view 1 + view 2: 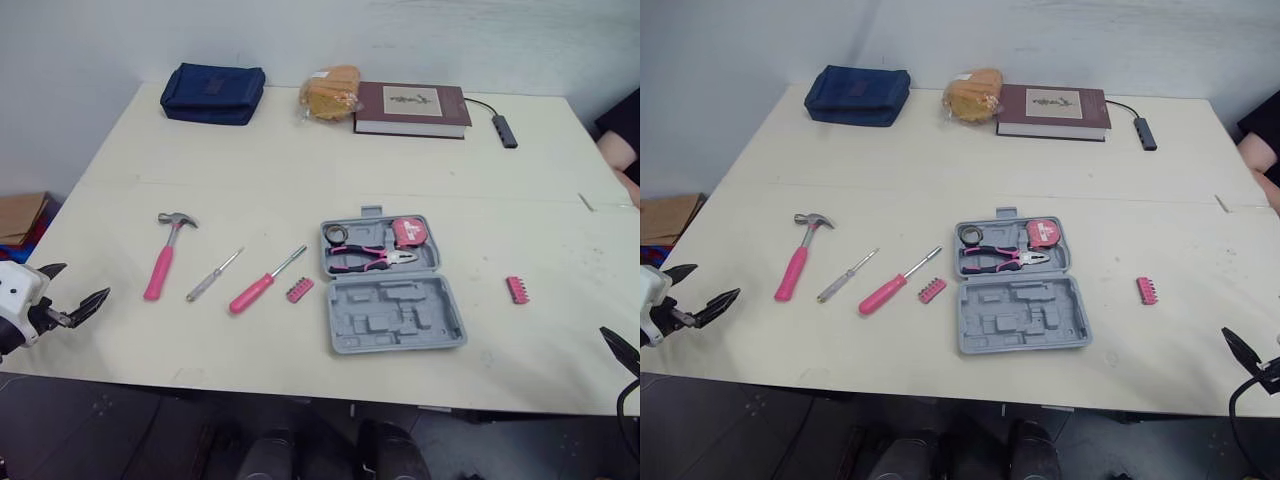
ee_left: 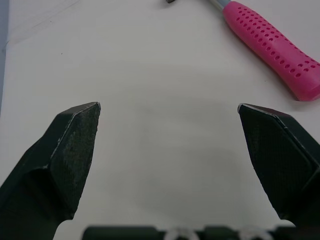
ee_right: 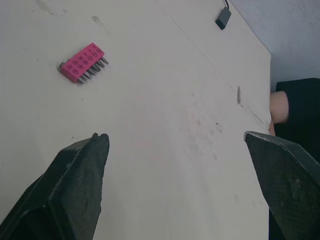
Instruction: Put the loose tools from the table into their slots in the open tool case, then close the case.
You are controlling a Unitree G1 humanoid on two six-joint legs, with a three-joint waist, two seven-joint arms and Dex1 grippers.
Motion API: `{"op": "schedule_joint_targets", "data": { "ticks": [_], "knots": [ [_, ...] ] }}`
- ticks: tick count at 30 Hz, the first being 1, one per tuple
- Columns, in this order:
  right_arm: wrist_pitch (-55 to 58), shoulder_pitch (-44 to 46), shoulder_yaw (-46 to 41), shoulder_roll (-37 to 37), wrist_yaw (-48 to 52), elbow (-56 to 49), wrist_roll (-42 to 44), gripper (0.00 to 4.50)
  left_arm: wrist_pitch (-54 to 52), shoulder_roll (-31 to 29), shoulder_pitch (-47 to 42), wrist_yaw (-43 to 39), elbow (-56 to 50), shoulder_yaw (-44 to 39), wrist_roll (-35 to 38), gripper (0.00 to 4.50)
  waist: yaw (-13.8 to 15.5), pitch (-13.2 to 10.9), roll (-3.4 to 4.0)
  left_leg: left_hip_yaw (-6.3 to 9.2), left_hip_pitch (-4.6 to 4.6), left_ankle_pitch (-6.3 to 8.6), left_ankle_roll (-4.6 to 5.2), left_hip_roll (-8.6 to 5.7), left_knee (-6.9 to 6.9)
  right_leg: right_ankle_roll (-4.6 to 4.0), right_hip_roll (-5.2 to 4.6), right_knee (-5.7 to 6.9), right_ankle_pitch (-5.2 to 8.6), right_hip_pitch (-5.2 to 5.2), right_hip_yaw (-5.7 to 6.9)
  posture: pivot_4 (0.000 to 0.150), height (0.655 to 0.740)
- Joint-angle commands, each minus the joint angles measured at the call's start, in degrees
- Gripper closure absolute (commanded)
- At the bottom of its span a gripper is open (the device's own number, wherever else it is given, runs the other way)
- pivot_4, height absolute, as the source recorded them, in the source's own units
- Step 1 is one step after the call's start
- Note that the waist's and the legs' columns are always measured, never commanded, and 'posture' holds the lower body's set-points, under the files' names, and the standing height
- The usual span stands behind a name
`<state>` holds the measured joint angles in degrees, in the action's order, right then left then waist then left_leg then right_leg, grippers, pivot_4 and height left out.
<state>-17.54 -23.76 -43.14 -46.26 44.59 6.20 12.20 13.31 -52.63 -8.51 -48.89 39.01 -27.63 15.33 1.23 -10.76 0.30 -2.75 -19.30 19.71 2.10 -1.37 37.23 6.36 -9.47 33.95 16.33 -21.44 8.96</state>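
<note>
In the head view the open tool case (image 1: pixel 395 312) lies in the middle of the table (image 1: pixel 300 170). At nine o'clock from it lie a small bit holder (image 1: pixel 299 290), a pink screwdriver (image 1: pixel 255 290), a thin screwdriver (image 1: pixel 213 275) and, farthest, the hammer (image 1: pixel 160 265). At three o'clock lies a second bit holder (image 1: pixel 516 290).

In the left wrist view my left end effector (image 2: pixel 170 105) is spread wide and holds nothing, with the hammer handle near ahead. I think I should close on the handle's middle (so the heavy head does not tip it).

In the right wrist view my right end effector (image 3: pixel 173 136) is also wide apart and empty. The second bit holder's printed marks are too small to read, and I find no brand.
</note>
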Motion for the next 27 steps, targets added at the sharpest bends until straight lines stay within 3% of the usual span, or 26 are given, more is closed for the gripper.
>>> {"op": "schedule_joint_targets", "data": {
  "ticks": [1,4,10,20,23,27],
  "knots": [
    [-0.95,-0.37,-1.39,-0.74,0.14,-0.45,0.64,0.00,-2.45,0.02,-0.58,-2.33,-2.19,0.00,2.47,0.05,0.00,0.00,0.00,0.00,0.00,0.00,0.00,0.00,0.00,0.00,0.00,0.00,0.00,0.00,0.00,0.150,0.7400],
    [-1.09,0.41,-0.53,-0.23,0.32,-0.51,1.22,0.00,-8.93,1.41,-1.05,-6.42,-8.50,1.31,6.45,0.05,0.03,0.00,0.00,-0.01,0.00,0.00,0.01,0.00,0.01,0.00,0.00,0.01,0.00,0.00,0.00,0.150,0.7400],
    [2.39,3.27,3.09,0.46,1.62,-4.78,4.55,0.00,-14.48,3.50,-1.92,-6.90,-20.02,3.39,9.00,0.05,0.05,-0.02,-0.02,-0.01,-0.01,0.01,-0.01,0.06,0.06,-0.03,0.04,0.03,-0.02,0.01,-0.04,0.150,0.7400],
    [24.66,13.55,18.14,-3.39,1.91,-20.46,7.99,0.00,-23.95,11.26,-6.23,-4.16,-40.34,15.75,9.08,0.05,0.09,-0.03,0.01,-0.06,-0.06,-0.01,0.01,0.10,0.20,-0.06,0.14,0.04,-0.04,0.01,-0.07,0.150,0.7400],
    [28.39,18.83,23.02,-5.12,2.08,-20.74,5.87,0.80,-26.13,13.33,-7.95,-2.60,-42.89,21.10,6.20,0.87,0.20,-0.05,0.04,-0.03,-0.24,0.00,0.04,0.09,0.51,-0.06,0.24,0.08,-0.07,0.00,-0.05,0.150,0.7400],
    [31.52,23.16,26.81,-6.62,2.37,-20.33,4.21,2.81,-32.28,16.41,-9.64,0.59,-46.50,25.95,5.69,2.72,0.41,-0.05,0.05,0.13,-0.48,0.05,-0.05,0.25,0.65,-0.07,0.76,-0.06,-0.07,-0.05,-0.01,0.150,0.7400]
  ]
}}
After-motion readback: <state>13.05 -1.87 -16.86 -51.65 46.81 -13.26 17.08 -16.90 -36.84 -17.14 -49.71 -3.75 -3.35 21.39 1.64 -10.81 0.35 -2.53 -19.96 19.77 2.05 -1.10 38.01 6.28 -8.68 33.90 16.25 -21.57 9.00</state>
